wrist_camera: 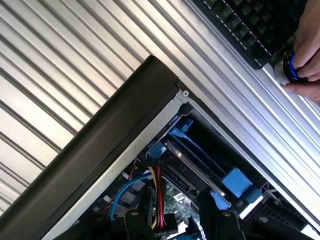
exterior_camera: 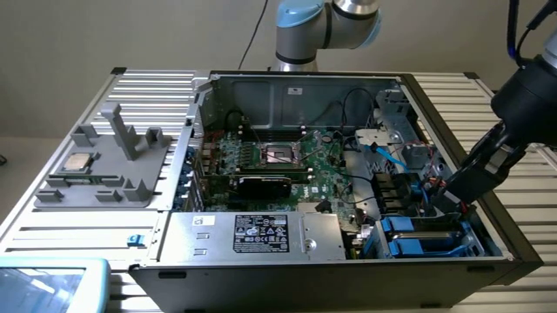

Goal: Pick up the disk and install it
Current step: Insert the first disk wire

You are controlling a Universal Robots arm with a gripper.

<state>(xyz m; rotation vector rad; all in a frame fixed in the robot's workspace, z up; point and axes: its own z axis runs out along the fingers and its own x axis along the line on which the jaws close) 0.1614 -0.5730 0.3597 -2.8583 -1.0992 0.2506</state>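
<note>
The gripper (exterior_camera: 452, 197) (wrist_camera: 177, 227) is poised over the corner of the open computer case (exterior_camera: 331, 277) at the exterior view's right. Its fingers are spread apart and nothing is clasped between them. Just beyond the fingertips, the disk (wrist_camera: 194, 167) is slotted into the drive bay (exterior_camera: 422, 238), where its thin silver side can be made out between blue rails (wrist_camera: 235, 180). A bundle of red, yellow and black cables (wrist_camera: 157, 197) ending in a black plug is seen close beside the bay.

Deeper in the case a green circuit board (exterior_camera: 278, 156) is laid flat, and a silver box with a black label (exterior_camera: 261, 235) is fitted along the near wall. Outside the case, toward the exterior view's left, a grey holder (exterior_camera: 104, 173) is stood on the ribbed tabletop (exterior_camera: 52, 228) — a small square chip (exterior_camera: 78, 161) is resting on it. In the wrist view, a person's hand (wrist_camera: 306, 47) is laid on a blue-ringed knob (wrist_camera: 287, 69) beside a black keyboard (wrist_camera: 245, 22).
</note>
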